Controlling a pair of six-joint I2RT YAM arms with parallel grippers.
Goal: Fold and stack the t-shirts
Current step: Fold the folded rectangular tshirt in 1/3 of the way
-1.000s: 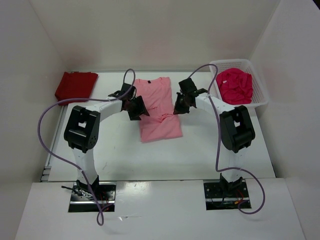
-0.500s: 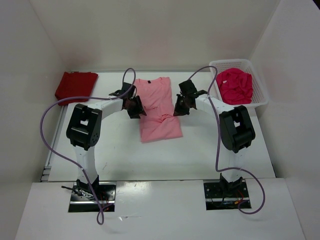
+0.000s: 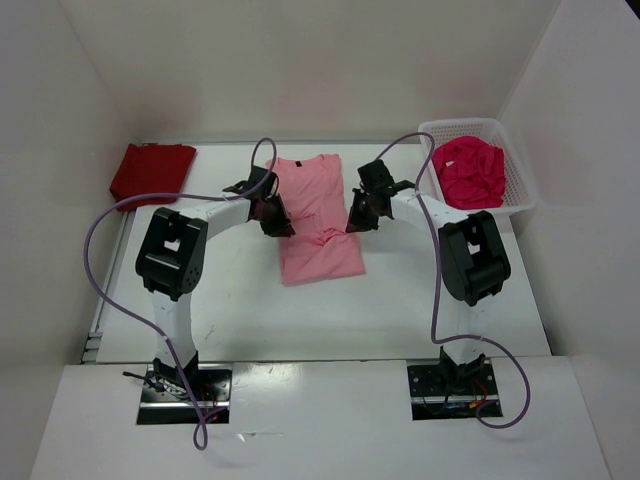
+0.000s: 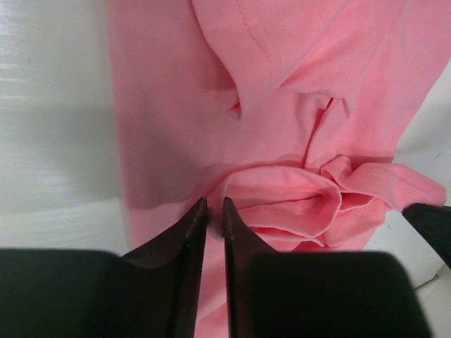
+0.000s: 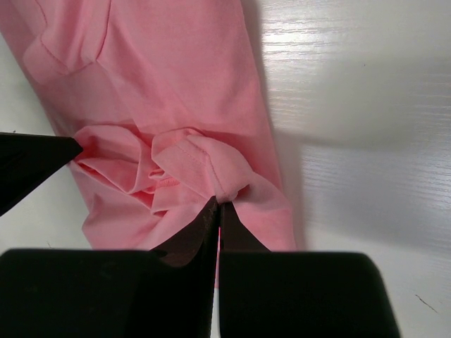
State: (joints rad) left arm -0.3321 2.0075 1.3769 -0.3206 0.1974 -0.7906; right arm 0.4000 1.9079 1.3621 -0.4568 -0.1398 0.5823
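Note:
The light pink t-shirt (image 3: 315, 215) lies flat in the middle of the table, collar toward the back, with its lower part bunched into a fold across the middle. My left gripper (image 3: 275, 218) (image 4: 213, 204) is low at the fold's left end. Its jaws stand a narrow slit apart, with pink cloth (image 4: 282, 105) under the tips. My right gripper (image 3: 355, 218) (image 5: 217, 204) is shut on the hem at the fold's right end, where the cloth (image 5: 176, 84) is pinched at the tips. The dark red t-shirt (image 3: 152, 170) lies folded at the back left. The magenta t-shirt (image 3: 470, 170) is crumpled in the basket.
A white mesh basket (image 3: 522, 172) stands at the back right. White walls close in the table on the left, back and right. Purple cables loop from both arms over the table.
My left gripper has slid a little right onto the shirt's left edge and its jaws have narrowed to a slit. The right gripper has stayed in place, holding the hem.

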